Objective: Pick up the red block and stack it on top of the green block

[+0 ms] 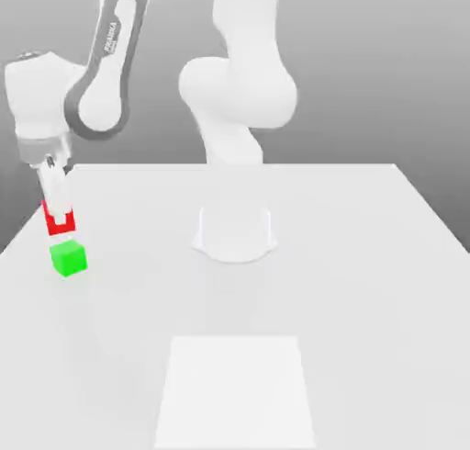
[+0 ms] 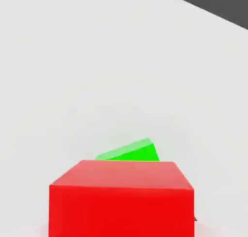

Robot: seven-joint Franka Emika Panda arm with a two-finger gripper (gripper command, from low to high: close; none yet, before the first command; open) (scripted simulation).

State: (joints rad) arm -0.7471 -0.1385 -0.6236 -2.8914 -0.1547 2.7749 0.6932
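At the exterior view's left, my gripper (image 1: 61,220) is shut on the red block (image 1: 61,223), which shows as red either side of the white fingers (image 1: 57,196). The block hangs just above the green block (image 1: 69,258), which rests on the white table (image 1: 349,255) near its left edge. A thin gap appears to separate the two blocks. In the hand view the red block (image 2: 121,197) sits large and close, and it hides most of the green block (image 2: 133,152) beyond it.
The arm's white base (image 1: 234,232) stands at the middle of the table's back half. A slightly brighter square patch (image 1: 236,388) lies flat on the table near its front edge. The table's left edge runs close to the blocks.
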